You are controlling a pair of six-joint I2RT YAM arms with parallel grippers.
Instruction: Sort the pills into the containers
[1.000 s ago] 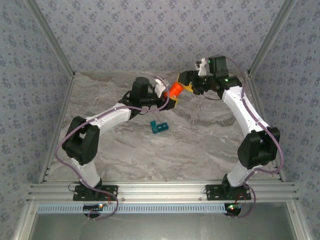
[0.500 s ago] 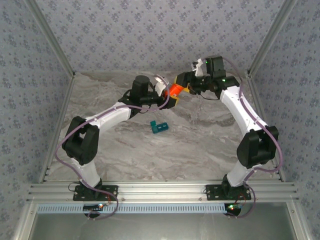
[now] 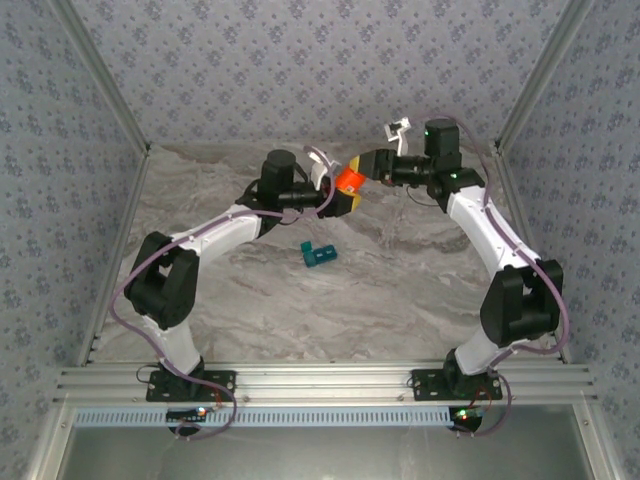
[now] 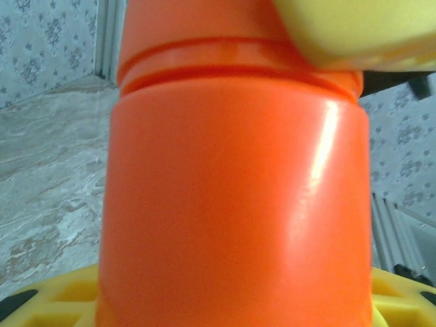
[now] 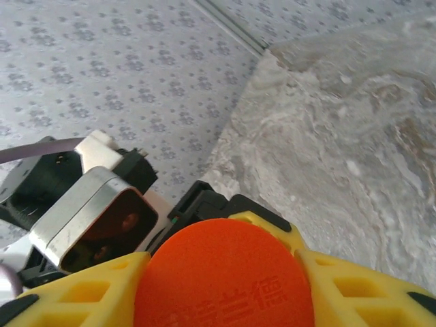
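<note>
Orange plastic stands out at the far middle of the top view: a round bottle is held off the table between the two arms. The left claw is closed on the bottle's body. In the left wrist view the bottle rises upright out of that claw's yellow fingers at the bottom edge. The right claw comes in from the right and is closed on the cap, where one of its yellow pads presses against the cap's side. In the right wrist view the flat round top of the cap faces the camera, set between yellow fingers on either side, with raised lettering on it.

The teal pill box lies flat on the table, nearer the arm bases than the bottle and well apart from both claws, roughly midway between the two arms. Its long axis runs about left to right across the top view, with the right end a little farther from the bases. A smaller teal piece sticks out at its left end. The box is too small there to make out its compartments or any pills.
</note>
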